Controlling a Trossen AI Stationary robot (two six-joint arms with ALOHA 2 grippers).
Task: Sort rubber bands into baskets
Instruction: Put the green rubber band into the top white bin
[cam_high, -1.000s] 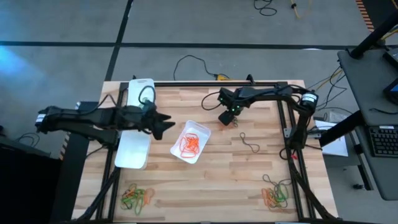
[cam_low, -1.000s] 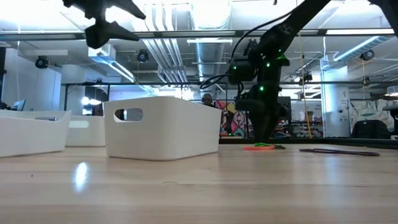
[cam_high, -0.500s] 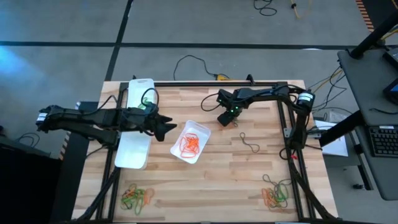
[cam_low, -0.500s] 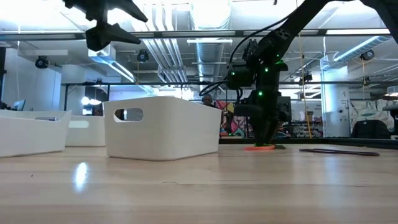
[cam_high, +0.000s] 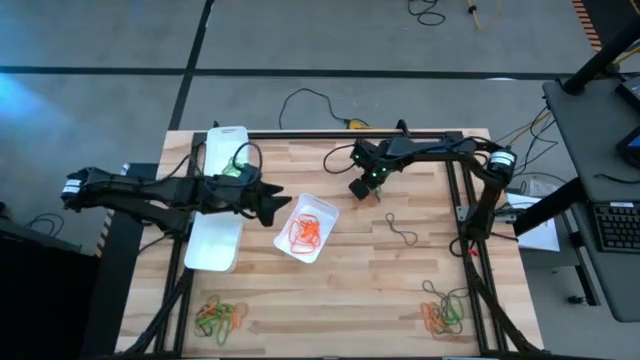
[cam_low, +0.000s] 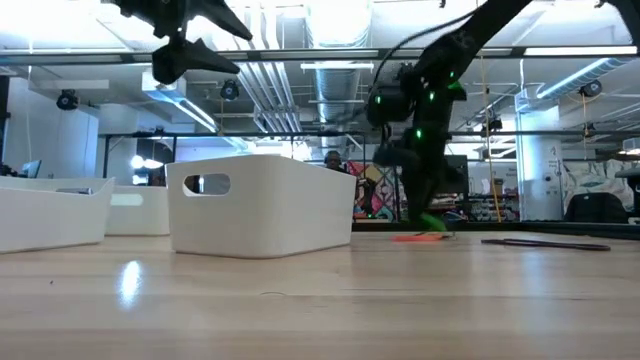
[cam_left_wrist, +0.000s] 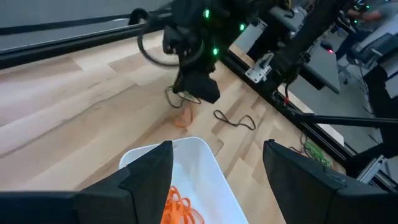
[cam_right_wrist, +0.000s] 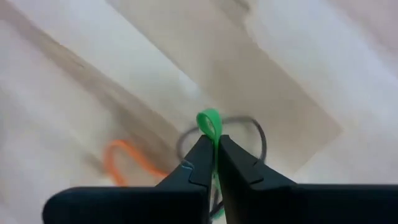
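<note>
Right tool (cam_right_wrist: 214, 149) pinches a green rubber band (cam_right_wrist: 209, 122) above the desk's (cam_high: 420, 290) far middle, beside an orange band (cam_right_wrist: 124, 158). Left tool (cam_left_wrist: 214, 168) hangs released over the orange-filled middle basket (cam_high: 318, 212).

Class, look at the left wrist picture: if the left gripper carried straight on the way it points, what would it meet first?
Probably the bare table beyond the white basket holding orange rubber bands, near the dark rubber band. The gripper sits above it, so depth is uncertain.
</note>
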